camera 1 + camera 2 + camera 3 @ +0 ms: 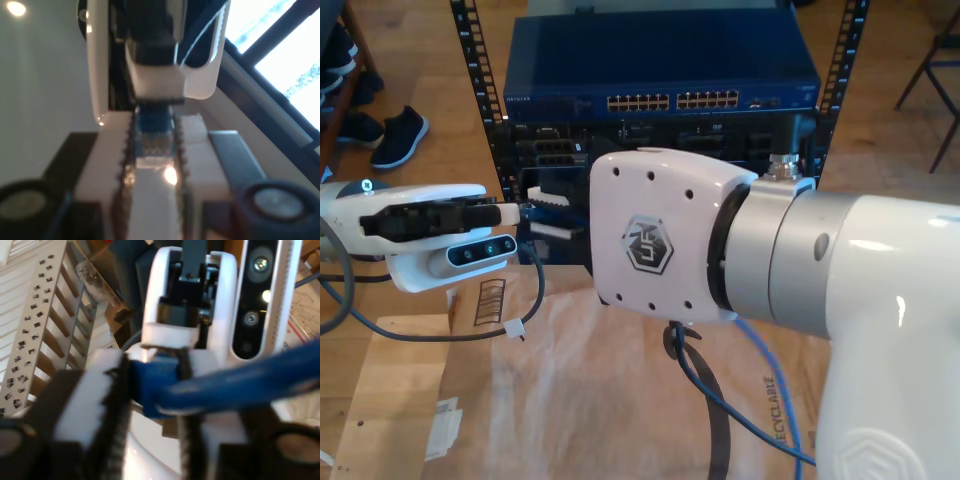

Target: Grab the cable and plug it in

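Note:
The cable's blue plug end (152, 137) sits between the serrated white pads of my first gripper (152, 125), which is shut on it. My second gripper (150, 367) is shut on the blue cable (155, 385) too, and the cord (240, 382) trails out past one finger. The two grippers face each other tip to tip. In the exterior view a white arm's gripper (542, 208) reaches in from that view's left. A big arm housing (660, 240) hides most of the other gripper. Below the housing, the blue cable (760, 370) hangs down.
A blue network switch (660, 70) with rows of ports sits in a black rack (470, 60) at the back of the exterior view. Cardboard (570, 400) covers the floor. A black cable (440, 335) loops under the arm at that view's left. Shoes (395, 135) lie at the far left.

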{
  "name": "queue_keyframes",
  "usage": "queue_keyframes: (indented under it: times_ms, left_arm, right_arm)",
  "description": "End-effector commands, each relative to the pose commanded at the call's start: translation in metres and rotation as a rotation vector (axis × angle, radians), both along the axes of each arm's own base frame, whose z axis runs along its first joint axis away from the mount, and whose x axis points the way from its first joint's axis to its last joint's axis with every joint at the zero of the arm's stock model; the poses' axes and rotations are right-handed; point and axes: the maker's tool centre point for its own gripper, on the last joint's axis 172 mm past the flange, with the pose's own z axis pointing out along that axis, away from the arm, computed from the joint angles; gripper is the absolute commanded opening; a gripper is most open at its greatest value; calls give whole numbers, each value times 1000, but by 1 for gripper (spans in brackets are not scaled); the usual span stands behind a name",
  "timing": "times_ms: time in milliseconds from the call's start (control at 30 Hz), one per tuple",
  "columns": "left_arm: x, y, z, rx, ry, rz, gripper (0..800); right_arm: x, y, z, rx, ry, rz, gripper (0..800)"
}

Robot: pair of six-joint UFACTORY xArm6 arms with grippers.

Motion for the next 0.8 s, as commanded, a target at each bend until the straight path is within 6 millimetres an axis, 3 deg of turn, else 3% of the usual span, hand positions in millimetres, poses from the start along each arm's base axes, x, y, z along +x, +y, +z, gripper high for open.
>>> queue_keyframes:
  times_ms: [67,100,167,200,233,333,467,633,733,800]
  left_arm:
    - [-8,3,6,-17,24,-39,459]
    - [-8,3,7,-20,24,-41,603]
    - [-8,3,8,-19,20,-40,663]
    - [-7,4,8,-20,18,-37,768]
    - [-6,4,9,-15,13,-35,798]
    - [-3,5,8,0,3,-19,799]
    - [29,14,-7,93,-22,116,799]
    - [40,23,-26,247,-63,162,799]
    - [35,41,-37,382,-135,163,799]
    - [21,52,-50,488,-163,123,799]
  right_arm:
    - [1,1,-3,-5,4,0,1]
    - [1,1,-6,-10,7,1,1]
    - [1,2,-6,-10,7,1,1]
    - [1,2,-7,-12,9,1,1]
    - [2,3,-9,-14,12,-1,1]
    - [6,5,-14,-25,18,-6,1]
    - [42,-10,-12,-12,-11,-93,1]
    - [94,-66,-13,-11,-53,-256,1]
    - [115,-93,-29,-45,-115,-332,2]
    - [125,-112,-48,-64,-133,-381,4]
